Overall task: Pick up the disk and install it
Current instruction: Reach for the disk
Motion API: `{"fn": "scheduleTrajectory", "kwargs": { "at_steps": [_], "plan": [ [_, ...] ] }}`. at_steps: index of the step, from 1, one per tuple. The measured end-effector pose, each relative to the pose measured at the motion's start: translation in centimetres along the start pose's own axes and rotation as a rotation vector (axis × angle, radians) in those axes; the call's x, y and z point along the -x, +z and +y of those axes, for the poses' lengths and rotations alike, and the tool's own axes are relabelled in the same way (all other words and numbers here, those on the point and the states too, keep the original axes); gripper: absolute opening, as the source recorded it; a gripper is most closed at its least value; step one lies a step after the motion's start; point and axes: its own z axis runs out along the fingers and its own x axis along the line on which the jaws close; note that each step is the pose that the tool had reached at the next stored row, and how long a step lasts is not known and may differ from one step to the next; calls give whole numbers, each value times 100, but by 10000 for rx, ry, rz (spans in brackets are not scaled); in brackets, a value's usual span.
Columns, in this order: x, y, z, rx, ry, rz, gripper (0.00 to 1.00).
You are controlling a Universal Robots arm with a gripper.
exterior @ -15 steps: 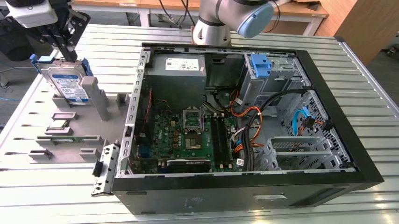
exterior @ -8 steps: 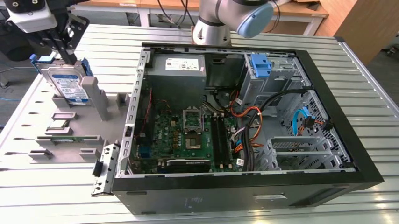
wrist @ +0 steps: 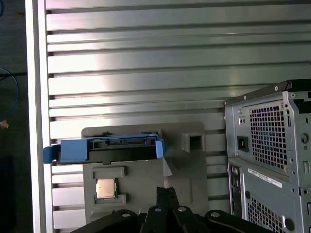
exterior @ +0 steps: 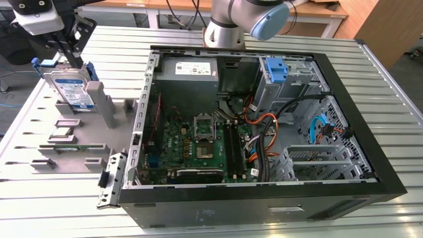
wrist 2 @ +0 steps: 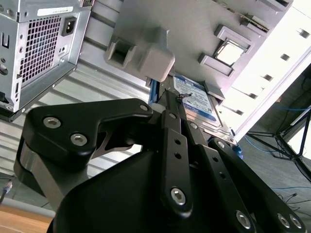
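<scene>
The black two-fingered gripper (exterior: 80,63), at the exterior view's upper left, is hanging with its tips drawn together, no gap showing, at the top corner of the disk (exterior: 71,91), a silver-grey rectangular hard drive with a white-and-blue label framed in blue plastic. Whether the tips are pinching that frame's rim cannot be told. The disk is standing upright in a slot of the grey moulded fixture tray (exterior: 99,136). A sound pick probably calls for a square hold on the frame and a straight lift along the slot, lest the disk jam. The fixture tray is also holding a square silver processor chip (wrist: 105,188) in a pocket and a narrow green circuit strip (exterior: 69,147). The open black computer case (exterior: 231,210), at centre and right, is housing a green motherboard (exterior: 198,144), a grey power supply (exterior: 188,69), orange cables (exterior: 264,124) and a bare blue bracket (exterior: 276,69) in its upper-right bay.
</scene>
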Motion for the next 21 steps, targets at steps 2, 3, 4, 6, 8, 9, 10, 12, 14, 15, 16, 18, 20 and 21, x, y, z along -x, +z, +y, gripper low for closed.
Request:
{"fn": "scheduleTrajectory", "kwargs": {
  "at_steps": [2, 3, 4, 6, 8, 9, 10, 12, 14, 15, 16, 18, 20, 21],
  "plan": [
    [-6, 21, 20, 1, 0, -1, 11],
    [-13, 32, 30, 2, 0, -2, 11],
    [-20, 41, 39, 2, 1, -2, 11],
    [-39, 58, 56, 1, 0, -1, 11],
    [-65, 71, 69, 0, 0, 0, 11],
    [-82, 75, 74, -1, 0, 1, 11],
    [-97, 80, 78, 0, 0, 0, 11],
    [-133, 87, 84, 0, -1, 0, 11],
    [-169, 94, 90, 0, 0, -1, 11],
    [-184, 96, 93, 0, 1, -1, 11],
    [-198, 99, 97, 0, 1, 0, 11],
    [-228, 106, 102, 1, 0, -1, 11],
    [-258, 113, 107, 1, 0, -1, 11],
    [-274, 117, 108, 0, 0, -1, 11]
  ]
}}
